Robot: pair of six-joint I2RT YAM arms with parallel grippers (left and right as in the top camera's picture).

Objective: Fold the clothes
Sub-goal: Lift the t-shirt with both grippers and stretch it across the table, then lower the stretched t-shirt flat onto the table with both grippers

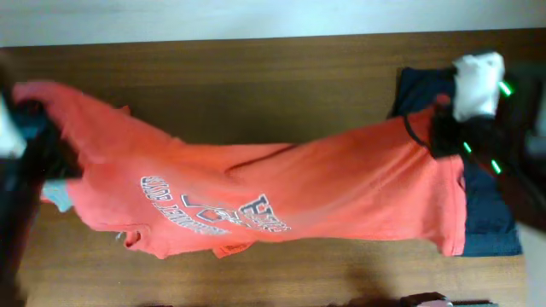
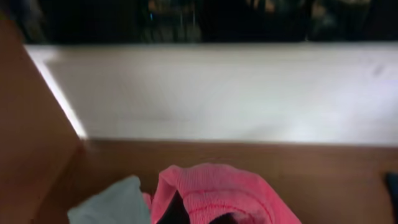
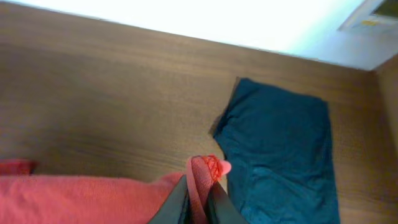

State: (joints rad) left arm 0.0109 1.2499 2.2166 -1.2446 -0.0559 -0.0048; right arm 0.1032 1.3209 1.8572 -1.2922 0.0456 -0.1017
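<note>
here our right gripper (image 3: 198, 200) is pinched tight on a fold of the red-orange t-shirt (image 1: 281, 183), and our left gripper (image 2: 186, 214) is closed into bunched fabric at the shirt's other end. between them the shirt stretches in the air above the table (image 1: 256, 77), lettering facing up. its right end overlaps the navy garment (image 3: 280, 149), which lies flat near the table's right edge.

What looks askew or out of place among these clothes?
The red-orange T-shirt is askew: it stretches slantwise in the air above the table, wrinkled, pinched by the right gripper, that end overlapping the navy garment.
</note>
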